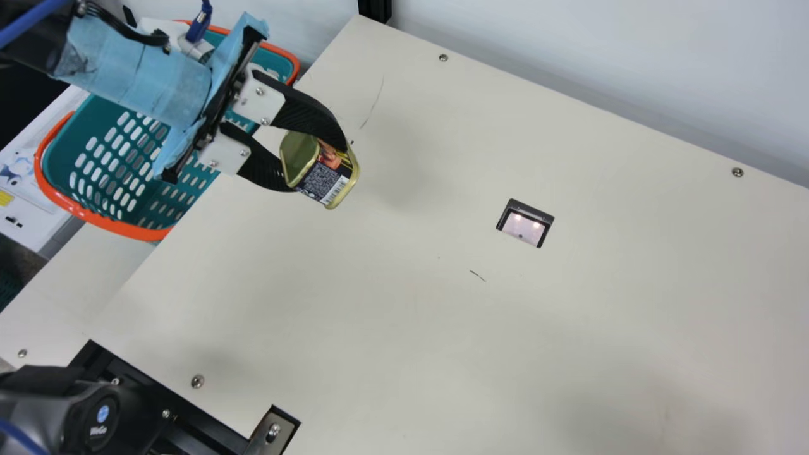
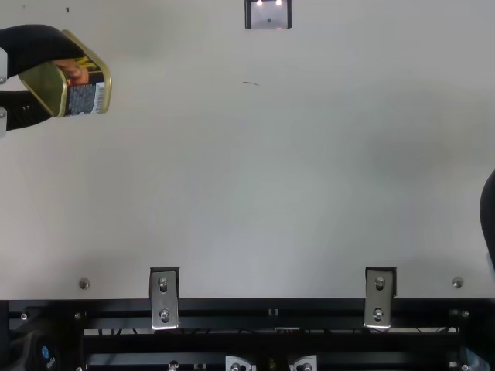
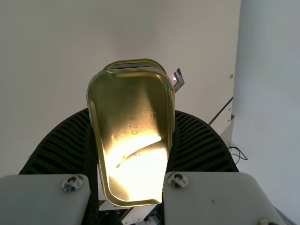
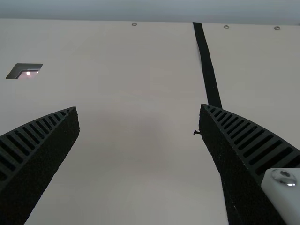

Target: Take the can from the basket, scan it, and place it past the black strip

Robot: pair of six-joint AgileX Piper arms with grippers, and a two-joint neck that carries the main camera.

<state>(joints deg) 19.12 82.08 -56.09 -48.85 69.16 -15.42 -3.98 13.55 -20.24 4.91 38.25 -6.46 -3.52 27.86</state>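
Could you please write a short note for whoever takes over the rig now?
Left gripper: closed on the can, held over the table beyond the basket.
Right gripper: open, empty.
Scanner window: set in the table, away from the can.
Done: can out of the basket.
Left: scan, seemingly not done; then place it past the black strip.

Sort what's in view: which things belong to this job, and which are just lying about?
For the job:
can, held in the left gripper
basket
lit window, likely the scanner
black strip

Just there:
table screws
metal brackets
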